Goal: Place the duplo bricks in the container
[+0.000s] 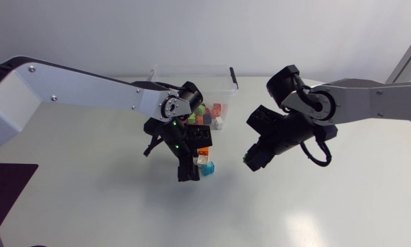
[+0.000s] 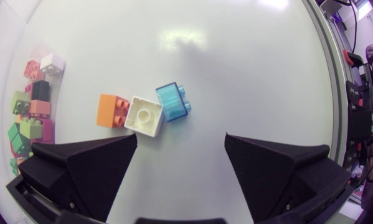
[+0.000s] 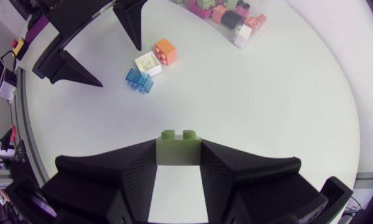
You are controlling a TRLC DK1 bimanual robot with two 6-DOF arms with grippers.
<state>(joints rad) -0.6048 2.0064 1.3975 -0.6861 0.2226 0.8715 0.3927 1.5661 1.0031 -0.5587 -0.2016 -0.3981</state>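
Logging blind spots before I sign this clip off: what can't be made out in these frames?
Head view: left arm covers part of the orange brick and white brick, and part of the container.
Head view: right jaws hide most of the green brick.
Right wrist view: the picture edge cuts off the stowed bricks.

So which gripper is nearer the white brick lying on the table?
Left. The left gripper hangs open just above the white brick, which lies right ahead of it. The right gripper, shut on a green brick, sits well off to the side.
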